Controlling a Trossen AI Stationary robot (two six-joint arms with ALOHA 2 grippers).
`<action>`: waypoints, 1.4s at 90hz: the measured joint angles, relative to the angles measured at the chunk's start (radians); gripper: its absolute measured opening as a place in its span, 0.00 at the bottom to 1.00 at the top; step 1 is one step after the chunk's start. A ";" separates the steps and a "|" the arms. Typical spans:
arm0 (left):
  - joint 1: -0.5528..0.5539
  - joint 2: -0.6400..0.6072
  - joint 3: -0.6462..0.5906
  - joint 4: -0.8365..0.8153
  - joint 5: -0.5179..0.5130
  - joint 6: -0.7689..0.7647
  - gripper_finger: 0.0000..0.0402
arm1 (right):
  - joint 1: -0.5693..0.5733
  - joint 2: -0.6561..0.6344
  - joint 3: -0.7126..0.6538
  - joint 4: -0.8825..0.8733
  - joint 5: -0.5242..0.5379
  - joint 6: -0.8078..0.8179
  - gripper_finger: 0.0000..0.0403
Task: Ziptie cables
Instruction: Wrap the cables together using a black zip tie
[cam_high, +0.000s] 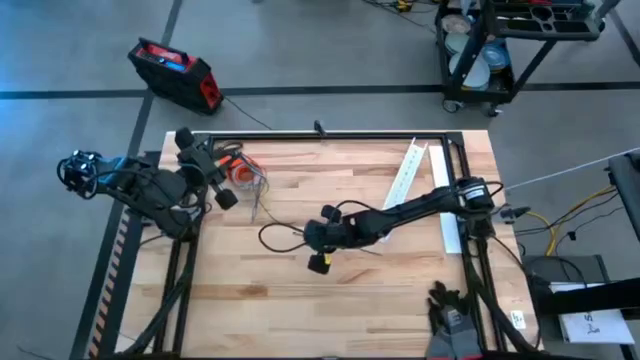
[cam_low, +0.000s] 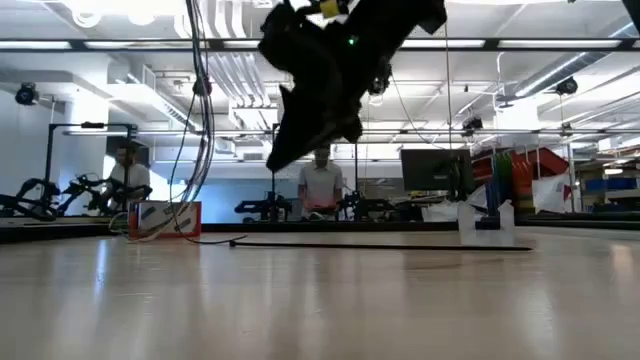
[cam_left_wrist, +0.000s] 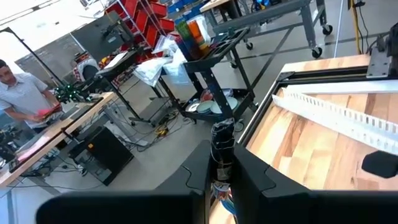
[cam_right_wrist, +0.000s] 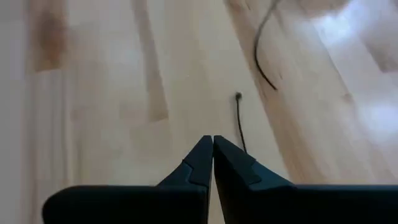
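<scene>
Table: my wooden table (cam_high: 400, 290) has a black frame along its edges; the near half is open wood.
White channel: a long white slotted channel (cam_high: 405, 172) lies slantwise at the far right.
My right gripper: my right gripper (cam_high: 322, 240) hangs over the table's middle, fingertips (cam_right_wrist: 205, 155) pressed together, with no clear sight of anything between them.
My left gripper: my left gripper (cam_high: 210, 170) waits at the far left corner, fingers closed in its wrist view.
Cables: the cables (cam_high: 262, 195) are held up in my left gripper beside the orange tape roll (cam_high: 238, 170), left of my right gripper and apart from it.
Ziptie: the ziptie (cam_high: 280, 238), a thin dark straight strip, lies beneath my right gripper; one end (cam_right_wrist: 239, 121) shows just ahead of my fingertips.
</scene>
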 joint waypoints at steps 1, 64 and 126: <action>0.000 -0.002 -0.003 0.002 0.000 0.000 0.06 | 0.000 0.003 0.000 0.009 0.000 -0.006 0.00; 0.000 -0.059 -0.091 0.008 0.008 -0.019 0.06 | -0.143 0.248 0.005 0.328 -0.129 -0.100 0.18; 0.000 -0.124 -0.176 0.024 0.009 -0.060 0.06 | -0.133 0.155 0.021 0.300 -0.087 -0.165 0.00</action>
